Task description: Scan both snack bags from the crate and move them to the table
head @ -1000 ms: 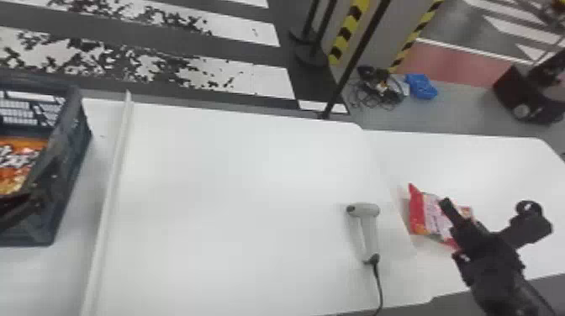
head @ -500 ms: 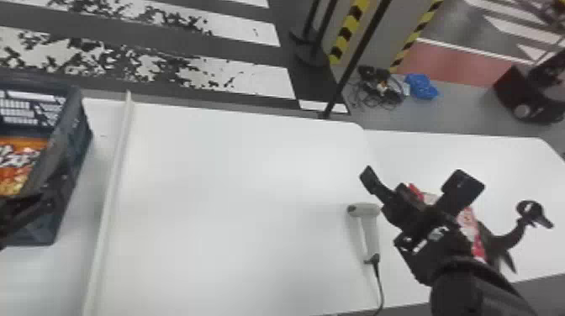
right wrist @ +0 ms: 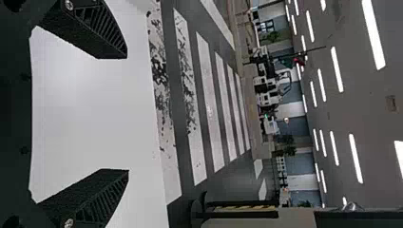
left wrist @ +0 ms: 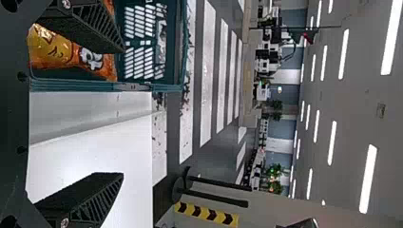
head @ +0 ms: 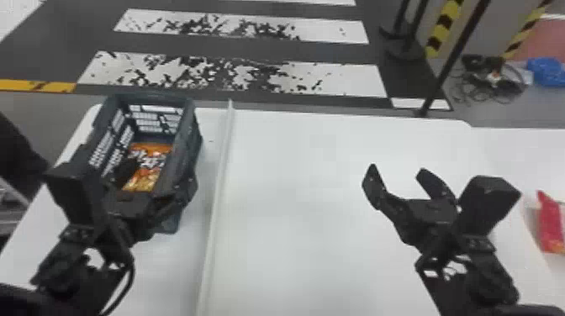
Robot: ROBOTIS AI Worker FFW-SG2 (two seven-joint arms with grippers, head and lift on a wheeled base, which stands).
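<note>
In the head view, my left gripper (head: 149,180) is over the near part of the dark crate (head: 191,138), in front of an orange snack bag (head: 149,161) lying inside. The left wrist view has the left gripper (left wrist: 121,113) open, one finger across the orange bag (left wrist: 59,52), the other over white tabletop. Above the middle of the table, my right gripper (head: 399,185) stands open and holds nothing; its fingers are wide apart in its wrist view too, with the right gripper (right wrist: 126,114) over bare white surface. A red snack bag (head: 550,222) lies at the right edge.
A raised white strip (head: 216,189) runs front to back across the table (head: 294,235), just right of the crate. Beyond the far edge stand black posts (head: 452,59) on the floor, with cables (head: 487,80) beside them.
The head view has swung left, bringing more of the crate in. My right gripper has left the red bag and moved left over the table. My left arm now shows more fully at the crate.
</note>
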